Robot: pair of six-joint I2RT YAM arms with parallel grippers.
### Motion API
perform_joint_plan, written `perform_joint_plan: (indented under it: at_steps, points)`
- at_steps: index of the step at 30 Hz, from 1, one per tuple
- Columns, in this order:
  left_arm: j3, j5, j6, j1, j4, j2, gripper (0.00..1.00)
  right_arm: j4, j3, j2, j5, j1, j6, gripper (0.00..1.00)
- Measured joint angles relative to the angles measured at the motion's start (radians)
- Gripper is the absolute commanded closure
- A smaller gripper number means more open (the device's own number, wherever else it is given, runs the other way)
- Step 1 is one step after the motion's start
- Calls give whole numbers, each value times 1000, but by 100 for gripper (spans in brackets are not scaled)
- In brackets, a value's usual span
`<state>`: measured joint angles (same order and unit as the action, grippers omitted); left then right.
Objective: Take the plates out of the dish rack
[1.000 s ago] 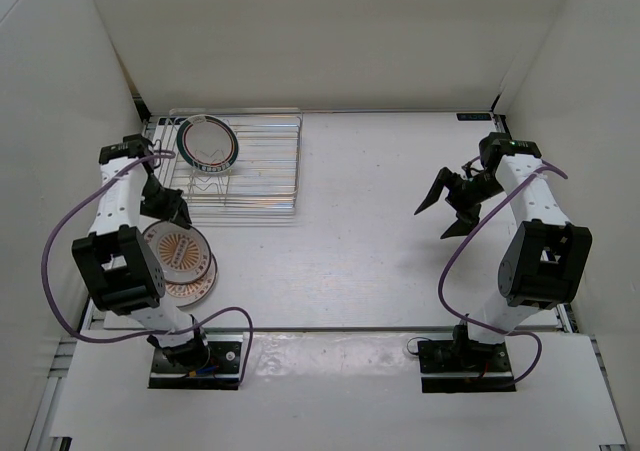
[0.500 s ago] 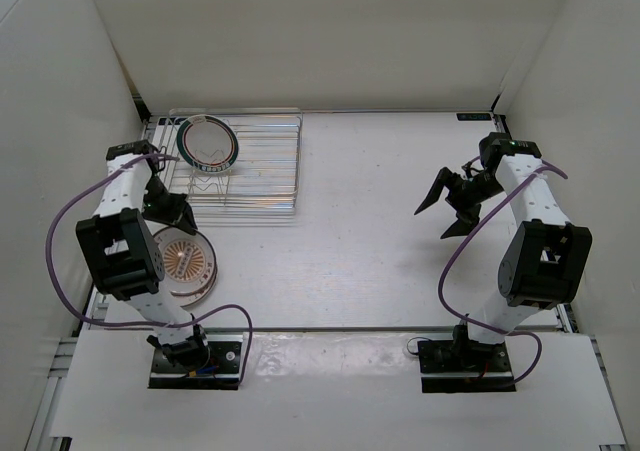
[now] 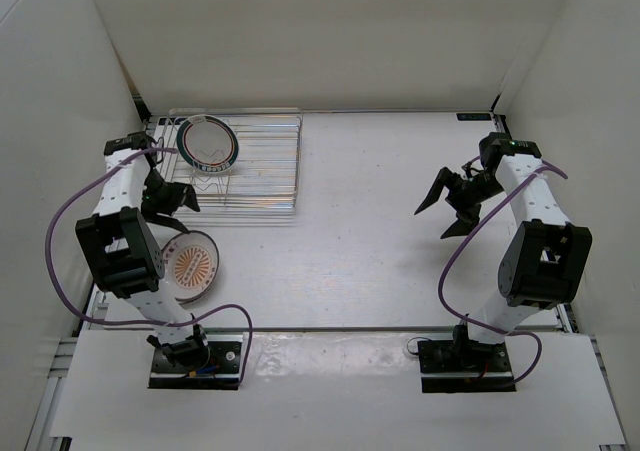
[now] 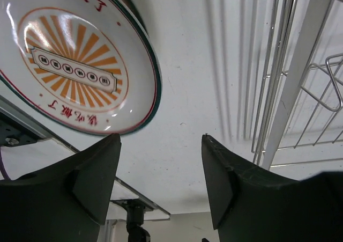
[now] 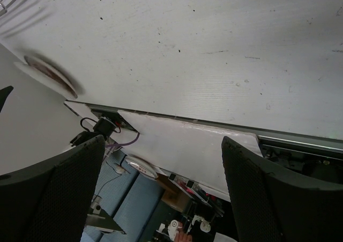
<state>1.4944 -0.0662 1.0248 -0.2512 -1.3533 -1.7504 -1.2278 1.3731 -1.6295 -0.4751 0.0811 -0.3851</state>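
Top view: sunburst plate (image 3: 197, 267) tips onto another plate on the table (image 3: 380, 171), near left, out of the dish rack (image 3: 265, 176). L gripper (image 3: 178, 199) hangs btwn plate and rack, holding nothing. Green-ringed plate (image 3: 207, 143) stands tilted in the rack's far-left part. R gripper (image 3: 432, 221) sits well to the right, spread, empty.

L wrist: fingers (image 4: 91, 177) are spread w/ only bare table btwn them. Sunburst plate is to the left, rack wires to the right.

R wrist: jaws wide, table and its front edge beyond.

We judge two plates unloaded, one to go. Next, the L arm needs to reach far toward the rack and set its jaws astride the ringed plate's rim. Then pinch and lift clear of the dividers before carrying it near.
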Motion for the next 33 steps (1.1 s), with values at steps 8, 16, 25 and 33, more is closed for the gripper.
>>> perform_joint_plan:
  at_steps: [8,16,25,33]
  points:
    - [21,21,-11,0,-2,0,29,0,0,0,0,0,0,10]
    - [103,14,-45,0,-1,2,33,0,0,0,0,0,0,10]
    - [73,-283,51,-13,276,84,6,0,-3,0,-2,0,0,10]
    - [432,-399,239,23,573,-238,0,0,-3,0,0,0,1,10]
